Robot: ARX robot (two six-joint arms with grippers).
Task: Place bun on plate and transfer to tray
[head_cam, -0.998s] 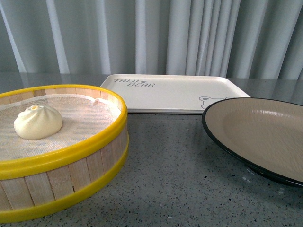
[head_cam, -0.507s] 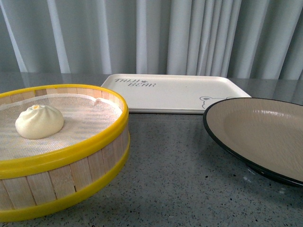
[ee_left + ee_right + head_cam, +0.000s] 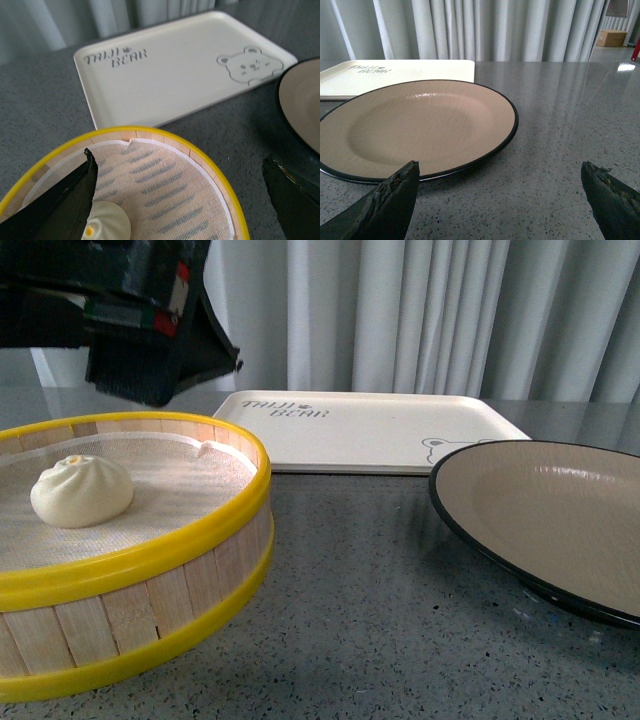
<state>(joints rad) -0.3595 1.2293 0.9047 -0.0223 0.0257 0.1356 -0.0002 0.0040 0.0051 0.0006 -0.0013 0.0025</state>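
Your left gripper (image 3: 177, 162) hangs over the steamer (image 3: 180, 550) with its fingers (image 3: 60, 197) spread wide and nothing between them. The bun (image 3: 81, 491) sits on the steamer's cloth, at the inner edge of one finger in the wrist view. That finger hides part of it, though from the front the arm (image 3: 130, 310) looks to be above it, not touching. Your right gripper (image 3: 500, 167) is spread too and empty, low over the table (image 3: 560, 150), facing the plate (image 3: 415, 125). The tray (image 3: 370, 430) lies behind steamer and plate.
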